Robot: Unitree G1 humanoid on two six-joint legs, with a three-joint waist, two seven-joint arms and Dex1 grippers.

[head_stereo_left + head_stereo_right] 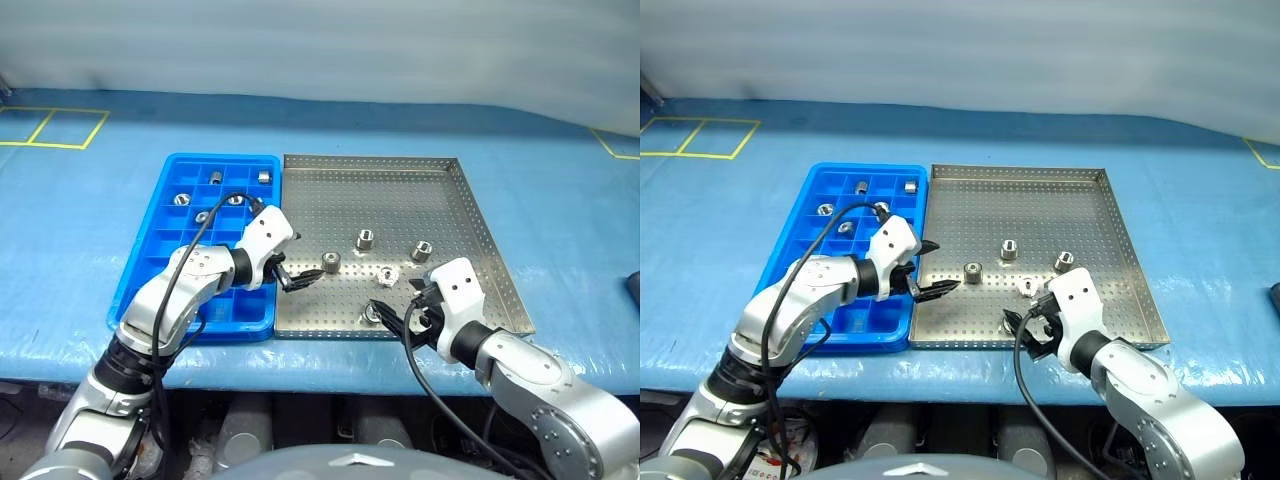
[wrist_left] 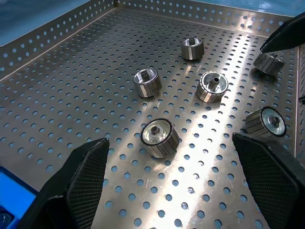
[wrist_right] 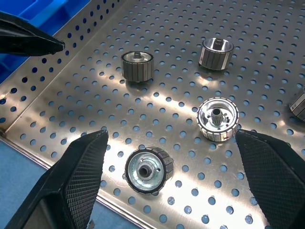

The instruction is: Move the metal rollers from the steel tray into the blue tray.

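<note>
At centre left, the blue tray (image 1: 150,275) held five metal rollers (image 1: 215,177). My left gripper (image 1: 298,279) hung with jaws apart by the steel tray (image 1: 470,215), where six rollers lay. My right gripper (image 1: 392,312) gaped empty at lower centre.

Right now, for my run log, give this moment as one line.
left gripper open, by roller | right gripper open, over roller | six rollers in steel tray | five in blue tray

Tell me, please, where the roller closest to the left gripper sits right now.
In the left eye view that roller stands on the steel tray in its near-left part, just beyond the left gripper, with the blue tray further left.
</note>
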